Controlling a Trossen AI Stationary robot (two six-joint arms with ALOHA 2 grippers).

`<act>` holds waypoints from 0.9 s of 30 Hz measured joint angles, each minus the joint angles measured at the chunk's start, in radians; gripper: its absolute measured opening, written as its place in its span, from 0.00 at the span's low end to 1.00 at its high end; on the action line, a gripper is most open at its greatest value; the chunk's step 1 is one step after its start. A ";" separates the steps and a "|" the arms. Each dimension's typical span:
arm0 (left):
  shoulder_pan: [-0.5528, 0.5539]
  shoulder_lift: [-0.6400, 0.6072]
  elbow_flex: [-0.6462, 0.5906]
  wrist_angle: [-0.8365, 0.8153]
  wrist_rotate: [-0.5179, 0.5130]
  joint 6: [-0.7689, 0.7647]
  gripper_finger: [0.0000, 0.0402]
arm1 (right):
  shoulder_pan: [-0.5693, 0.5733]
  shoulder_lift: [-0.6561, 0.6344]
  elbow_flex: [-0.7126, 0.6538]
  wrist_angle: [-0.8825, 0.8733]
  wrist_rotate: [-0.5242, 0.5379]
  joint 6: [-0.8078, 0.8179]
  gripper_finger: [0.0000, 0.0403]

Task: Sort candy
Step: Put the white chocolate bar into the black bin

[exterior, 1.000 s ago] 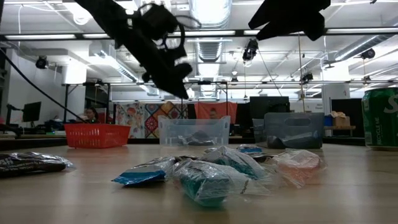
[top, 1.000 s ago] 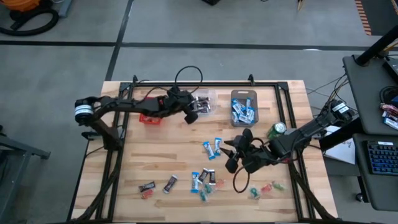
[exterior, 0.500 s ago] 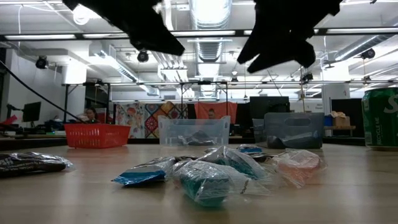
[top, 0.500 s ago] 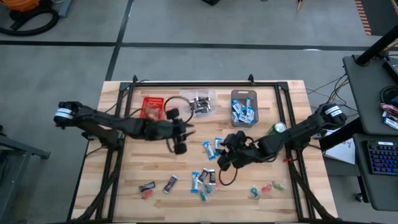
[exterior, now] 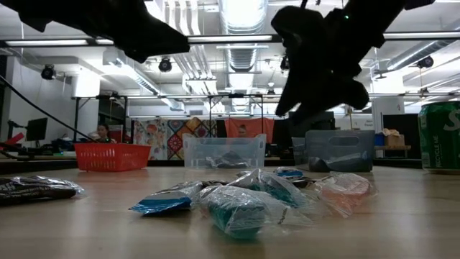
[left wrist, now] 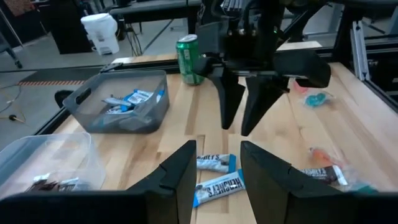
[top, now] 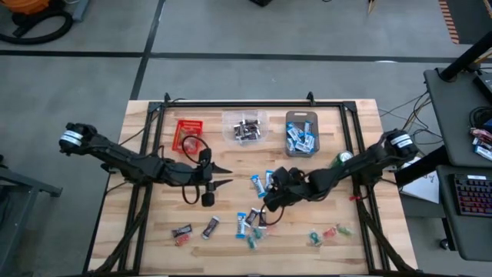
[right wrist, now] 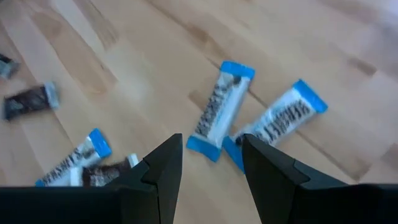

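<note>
- Left gripper point(top: 223, 175) is out over the middle of the wooden tabletop point(top: 154, 219), jaws apart with nothing between them, pointing toward the loose candy.
- Right gripper point(top: 270, 197) comes in from the other side, hanging just over a pair of blue-and-white bars point(top: 263, 183). Its jaws are apart too and empty; the right wrist view shows those two bars point(right wrist: 249, 121) lying side by side on the wood right ahead of its fingers.
- In the left wrist view you can see the right gripper point(left wrist: 242, 115) facing it, fingers spread, with the two blue-and-white bars point(left wrist: 216, 174) between the two arms.
- Candy is all over the near half of the tabletop: a small cluster of blue, dark and teal pieces point(top: 250, 225), two dark brown pieces point(top: 196, 229) off toward the left arm's side, and a few red and green ones point(top: 328, 234) toward the right arm's side.
- Three bins sit in a row along the far edge: a red basket point(top: 187, 135), a clear bin point(top: 244, 127) holding dark candy, and a grey bin point(top: 301, 133) with blue-and-white bars in it.
- A green soda can point(top: 343, 160) stands upright near the grey bin, close beside the right arm.
- From the low view, a teal-wrapped piece point(exterior: 237, 210) sits closest, with the bins lined up behind it.
</note>
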 joint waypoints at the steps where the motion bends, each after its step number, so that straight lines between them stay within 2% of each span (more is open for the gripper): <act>1: 0.000 -0.001 -0.003 0.000 0.000 0.000 0.27 | 0.000 0.007 0.000 -0.010 -0.006 0.013 0.38; 11: 0.001 0.004 -0.003 0.003 -0.002 0.001 0.27 | -0.005 0.052 0.000 -0.236 -0.010 0.241 0.37; 19: 0.002 0.026 0.009 0.009 -0.009 0.001 0.27 | -0.014 0.099 0.002 -0.209 0.007 0.252 0.37; 27: 0.003 0.051 0.008 0.050 -0.010 0.005 0.27 | -0.069 0.126 0.003 -0.121 0.053 0.172 0.38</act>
